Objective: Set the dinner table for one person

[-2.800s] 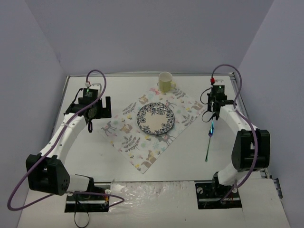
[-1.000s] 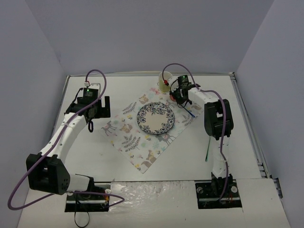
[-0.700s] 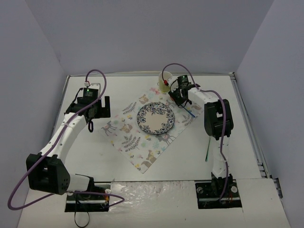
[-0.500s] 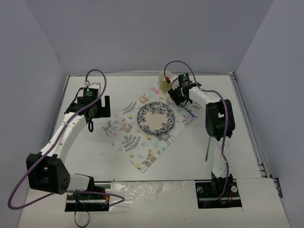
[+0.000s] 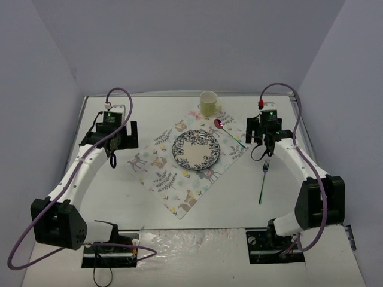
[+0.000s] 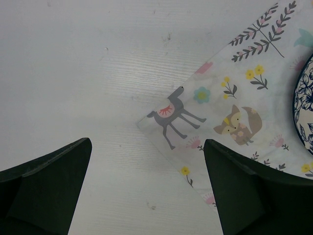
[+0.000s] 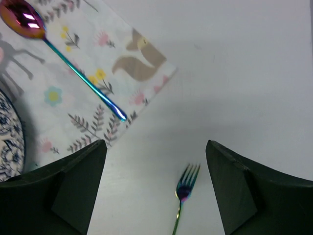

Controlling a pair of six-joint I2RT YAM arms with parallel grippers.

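While the right gripper hangs spread wide and empty above the dinner table, we note the fork lying flat on it beneath the gap between its fingers, and we judge it light, stiff and slick, best pinched across its thin handle.

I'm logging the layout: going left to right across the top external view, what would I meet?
In order: left gripper, plate, spoon, right gripper. The cup, placemat and fork overlap these, so they are left out.
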